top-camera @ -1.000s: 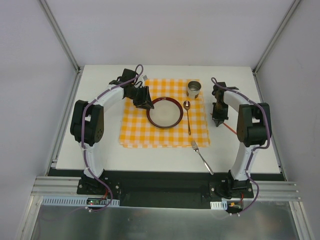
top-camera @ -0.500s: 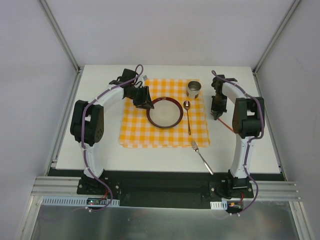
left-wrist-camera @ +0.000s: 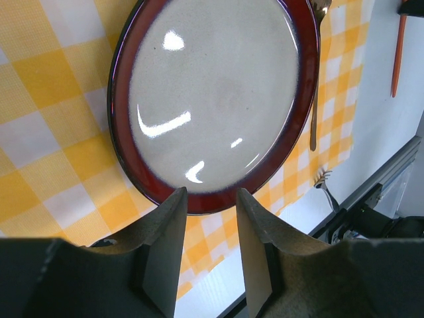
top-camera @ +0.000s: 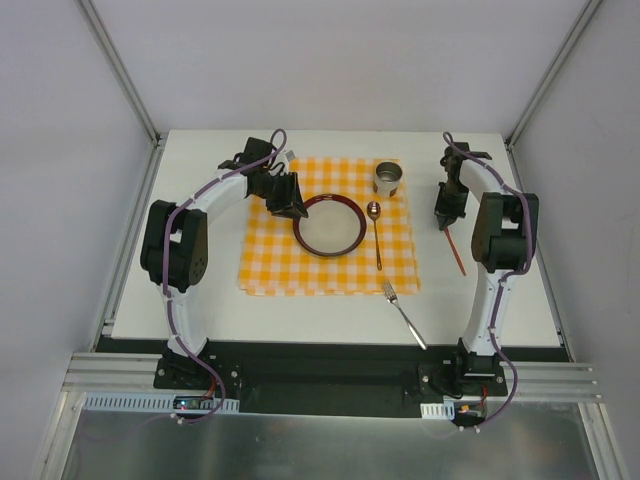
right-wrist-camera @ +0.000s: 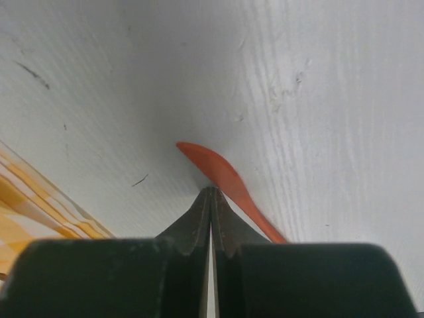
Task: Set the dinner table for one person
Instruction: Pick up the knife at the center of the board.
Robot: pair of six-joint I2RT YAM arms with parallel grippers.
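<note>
The white dinner table (top-camera: 200, 290) carries an orange-and-white checked cloth (top-camera: 270, 265). On the cloth lie a red-rimmed plate (top-camera: 328, 226) (left-wrist-camera: 212, 93), a spoon (top-camera: 377, 240) (left-wrist-camera: 315, 99) to its right and a metal cup (top-camera: 388, 179) behind. A fork (top-camera: 404, 310) lies on bare table near the cloth's front right corner. My left gripper (top-camera: 290, 205) (left-wrist-camera: 211, 192) hangs open at the plate's left rim, nothing between its fingers. An orange knife (top-camera: 456, 248) (right-wrist-camera: 222, 171) lies right of the cloth. My right gripper (top-camera: 444, 218) (right-wrist-camera: 211, 191) is shut, its tip at the knife's far end.
Grey enclosure walls and metal posts (top-camera: 120, 70) surround the table on three sides. The arm bases sit on a black rail (top-camera: 320, 375) at the near edge. Bare white table runs along the back behind the cloth and in a strip on the left.
My right gripper has swung back and to the right, staying shut. The orange knife now lies more lengthwise, front to back. The left arm and the plate have not moved.
</note>
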